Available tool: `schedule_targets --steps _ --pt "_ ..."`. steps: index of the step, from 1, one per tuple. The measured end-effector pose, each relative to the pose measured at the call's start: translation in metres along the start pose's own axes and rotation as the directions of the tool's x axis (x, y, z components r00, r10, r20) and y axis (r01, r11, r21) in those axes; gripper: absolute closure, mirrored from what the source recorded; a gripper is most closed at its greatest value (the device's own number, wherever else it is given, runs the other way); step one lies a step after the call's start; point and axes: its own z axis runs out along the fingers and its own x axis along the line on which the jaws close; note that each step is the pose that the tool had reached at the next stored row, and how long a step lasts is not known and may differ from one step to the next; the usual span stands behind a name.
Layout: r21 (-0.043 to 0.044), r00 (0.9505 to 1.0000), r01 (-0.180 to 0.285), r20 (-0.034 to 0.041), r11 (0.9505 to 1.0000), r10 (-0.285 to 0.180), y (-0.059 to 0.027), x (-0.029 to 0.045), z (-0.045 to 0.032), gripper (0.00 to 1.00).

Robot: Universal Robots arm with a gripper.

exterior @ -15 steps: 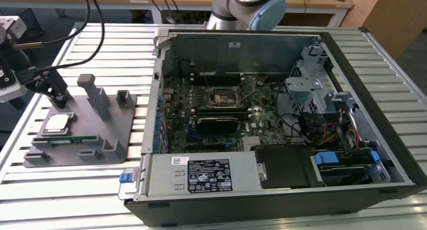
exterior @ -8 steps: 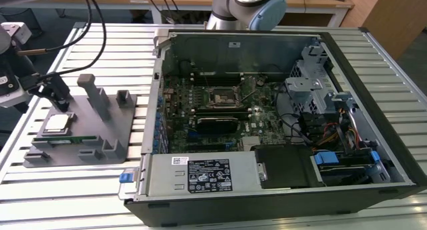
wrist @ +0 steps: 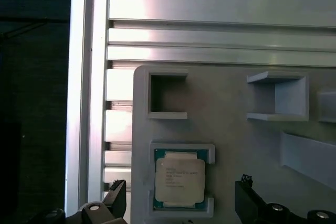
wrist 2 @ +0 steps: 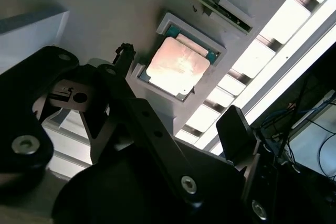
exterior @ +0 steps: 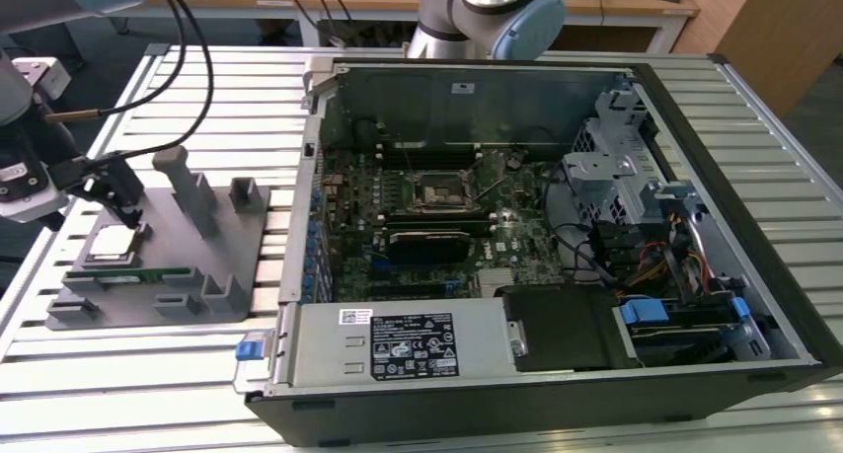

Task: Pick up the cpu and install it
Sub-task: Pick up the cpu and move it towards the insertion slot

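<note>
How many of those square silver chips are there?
1. The cpu sits in a pocket of the gray holder, under the open gripper; others may be hidden inside the computer.

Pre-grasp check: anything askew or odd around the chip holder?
Nothing stands out. The silver-topped square cpu lies flat and square in its recess on the grey plastic fixture; the open black gripper hangs over it.
</note>
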Motion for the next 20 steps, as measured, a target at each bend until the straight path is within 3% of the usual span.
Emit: schedule_targets --steps 10,11,14,17,20 --pt "0.0000 1.0000 0.000 0.0000 1.0000 0.000 -0.0037 0.0003 0.0180 0.12" --pt "0.0001 1.0000 0.000 0.0000 1.0000 0.000 -0.0037 0.0003 0.0199 0.19" --pt "0.0001 1.0000 -0.001 -0.0001 1.0000 0.001 -0.0037 0.0003 0.0239 0.20" --pt "0.0002 1.0000 0.000 -0.0006 1.0000 0.000 -0.0035 0.0004 0.0248 0.33" --pt "0.0000 1.0000 -0.001 -0.0004 1.0000 0.001 -0.0034 0.0003 0.0255 0.33"
